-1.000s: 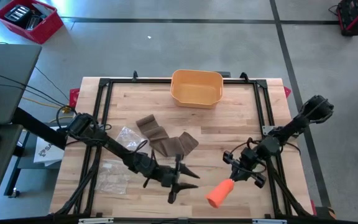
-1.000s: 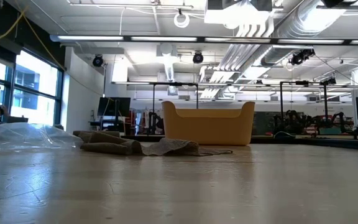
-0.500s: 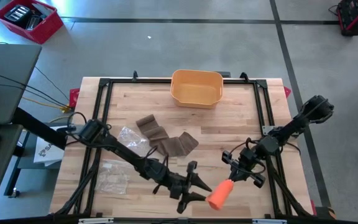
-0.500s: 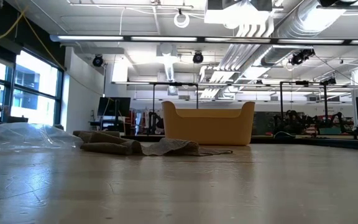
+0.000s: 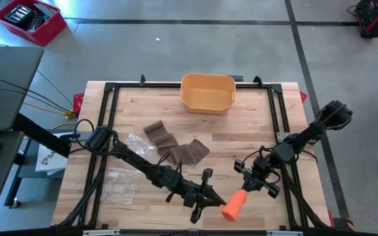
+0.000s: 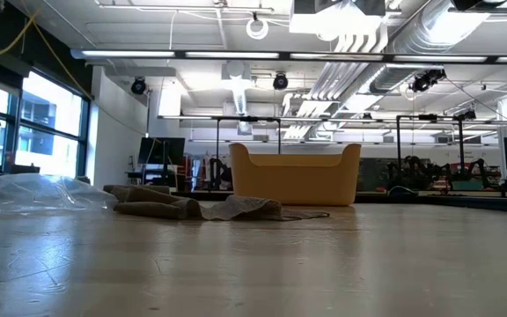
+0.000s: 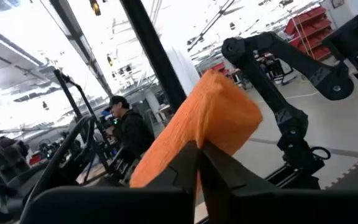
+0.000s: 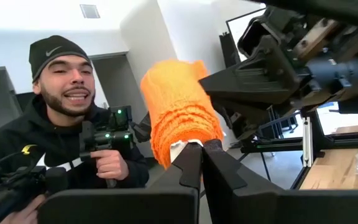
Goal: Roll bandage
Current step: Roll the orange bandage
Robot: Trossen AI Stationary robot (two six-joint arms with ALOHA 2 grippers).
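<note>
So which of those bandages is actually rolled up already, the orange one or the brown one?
The orange bandage, a tight roll gripped between the right gripper and left gripper near the table's front edge. The brown bandage lies unrolled and crumpled mid-table.

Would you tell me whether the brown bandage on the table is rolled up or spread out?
Spread out: the brown bandage lies loosely unfurled in folds on the table, not wound into a roll.

Orange bandage roll (image 5: 233, 205); brown cloth strip (image 5: 176, 147); yellow-orange bin (image 5: 207, 92); pale wood table (image 5: 241, 131).
</note>
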